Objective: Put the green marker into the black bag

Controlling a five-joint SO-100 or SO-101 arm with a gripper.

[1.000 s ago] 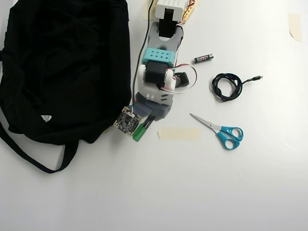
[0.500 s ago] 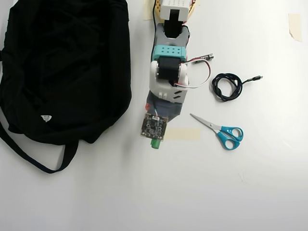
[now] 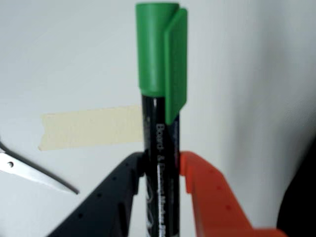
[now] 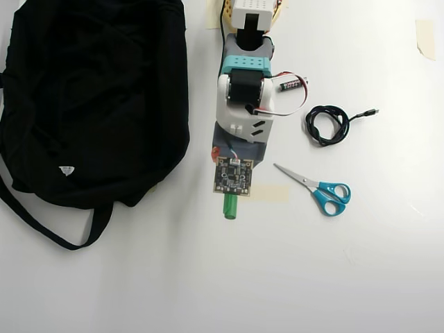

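The green marker (image 3: 160,98) stands between my fingers in the wrist view, green cap pointing away, dark barrel with white print clamped low down. My gripper (image 3: 160,170) is shut on the barrel, with a black finger on the left and an orange finger on the right. From overhead only the marker's green cap (image 4: 230,207) pokes out below the wrist camera board (image 4: 233,176); the fingers are hidden under the arm. The black bag (image 4: 90,97) lies at the left, apart from the marker, its strap (image 4: 62,232) looping toward the front.
A strip of beige tape (image 4: 270,193) lies beside the marker tip. Blue-handled scissors (image 4: 319,189), a coiled black cable (image 4: 329,125) and a small battery (image 4: 291,84) lie to the right of the arm. More tape (image 4: 424,36) sits at the far right edge.
The arm has swung from the bag's edge toward the right, carrying the marker, whose cap now sticks out further beyond the camera board, near the tape strip.
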